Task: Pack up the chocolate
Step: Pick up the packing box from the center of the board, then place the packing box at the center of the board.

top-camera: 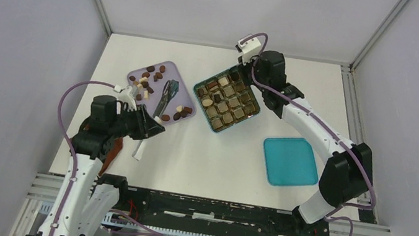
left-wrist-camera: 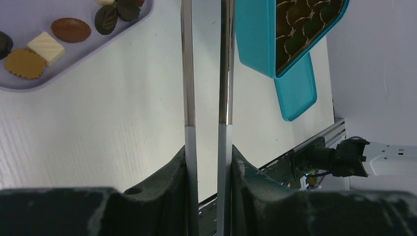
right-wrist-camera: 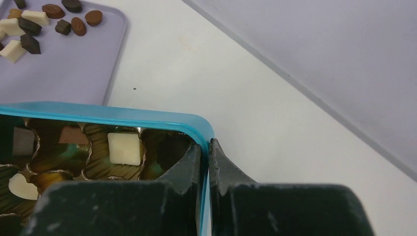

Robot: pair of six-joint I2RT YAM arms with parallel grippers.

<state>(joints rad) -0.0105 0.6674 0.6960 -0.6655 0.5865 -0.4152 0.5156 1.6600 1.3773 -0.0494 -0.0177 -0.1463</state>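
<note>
The right claw (right-wrist-camera: 206,152) is clenched on the far corner wall of the teal box (right-wrist-camera: 123,114), one finger inside the corner cell and one outside. That holds the box up off the bench (left-wrist-camera: 98,128), tilted. The left claw (left-wrist-camera: 208,162) grasps a pair of metal tongs (left-wrist-camera: 188,73) by their white handle end. The two blades stand parallel and apart, with nothing between them in the stretch that shows, and their tips run out of the wrist view.

Most chocolate pieces (right-wrist-camera: 30,43) lie loose on the lilac tray (right-wrist-camera: 74,64), just left of the box. Others already sit in the cells, among them a white square (right-wrist-camera: 124,147). The teal lid (top-camera: 290,161) lies well apart on the right.

The step in hand looks like shifting the box with the right claw, while the tongs wait empty. To fetch a piece with the tongs well:
- Choose a piece lying clear of its neighbours
- Lower the blades so they straddle it
- Squeeze only enough to lift it, since glossy rounded pieces may slip
- Carry it low to an empty cell
- Hold the right grip firm, so the box does not shift under the tongs
</note>
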